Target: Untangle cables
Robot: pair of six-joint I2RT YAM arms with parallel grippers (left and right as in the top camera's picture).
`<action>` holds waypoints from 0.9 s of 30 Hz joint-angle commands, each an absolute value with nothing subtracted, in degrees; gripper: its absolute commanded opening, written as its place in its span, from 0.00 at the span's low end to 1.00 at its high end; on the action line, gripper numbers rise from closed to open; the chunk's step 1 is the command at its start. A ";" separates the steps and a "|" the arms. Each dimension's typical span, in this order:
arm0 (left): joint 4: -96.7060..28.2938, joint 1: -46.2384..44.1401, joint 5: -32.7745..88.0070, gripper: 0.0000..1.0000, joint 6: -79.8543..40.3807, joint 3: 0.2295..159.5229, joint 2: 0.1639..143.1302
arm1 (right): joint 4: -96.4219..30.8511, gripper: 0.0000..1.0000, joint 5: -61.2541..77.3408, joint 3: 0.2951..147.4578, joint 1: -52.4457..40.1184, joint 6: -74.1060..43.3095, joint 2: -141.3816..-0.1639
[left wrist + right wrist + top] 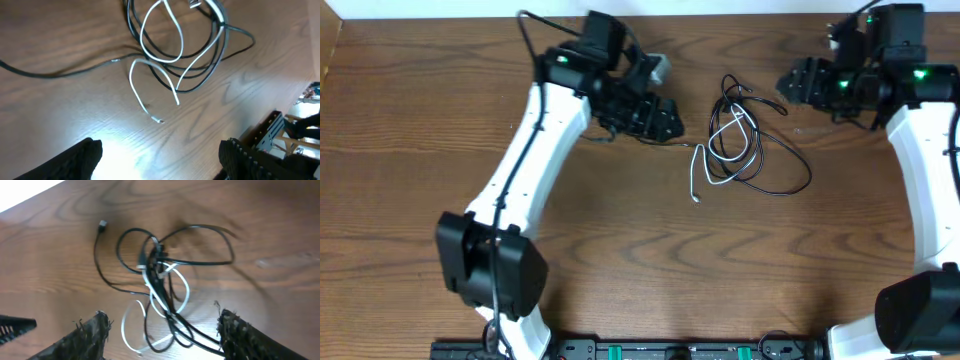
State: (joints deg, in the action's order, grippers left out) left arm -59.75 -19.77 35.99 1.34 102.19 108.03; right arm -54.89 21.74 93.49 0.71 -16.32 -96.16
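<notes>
Since the cables [735, 132] are light, limp and apt to snag, the free tail of the white cord [696, 180], at seven o'clock of the heap mid-worktop [620, 260], looks the easiest hold; left pincer [670, 120] and right pincer [792, 85] both gape wide, gripping nothing, neither touching the tangle

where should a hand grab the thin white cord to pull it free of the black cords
Grip the thin white cord on its free tail, just behind the small plug. That stretch lies alone on the wooden table, clear of the looped thin black cords. Probably best from above with the open left hand, nearest it.
</notes>
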 commanded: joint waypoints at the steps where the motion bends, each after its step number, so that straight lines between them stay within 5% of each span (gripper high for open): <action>1: -59.44 -22.04 30.33 0.80 -6.31 102.32 112.14 | -56.18 0.71 19.31 94.76 1.93 -16.64 -96.23; 17: -47.18 -30.06 30.04 0.78 -12.80 102.32 124.38 | -56.90 0.76 16.38 94.74 2.22 -16.19 -96.23; 19: -46.98 -30.65 28.51 0.65 -12.78 102.32 124.42 | -57.01 0.76 16.38 94.72 2.20 -16.19 -96.23; 24: -47.00 -31.09 21.32 0.09 -12.80 102.32 124.42 | -57.06 0.76 16.38 94.70 2.15 -16.19 -96.25; 27: -47.05 -30.74 17.80 0.07 -12.80 102.35 124.20 | -57.28 0.76 16.40 94.59 2.15 -16.19 -96.25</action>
State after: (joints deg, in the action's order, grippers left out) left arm -46.87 -31.29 23.99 -12.80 102.10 123.57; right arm -57.06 16.78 93.51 1.80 -16.29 -96.16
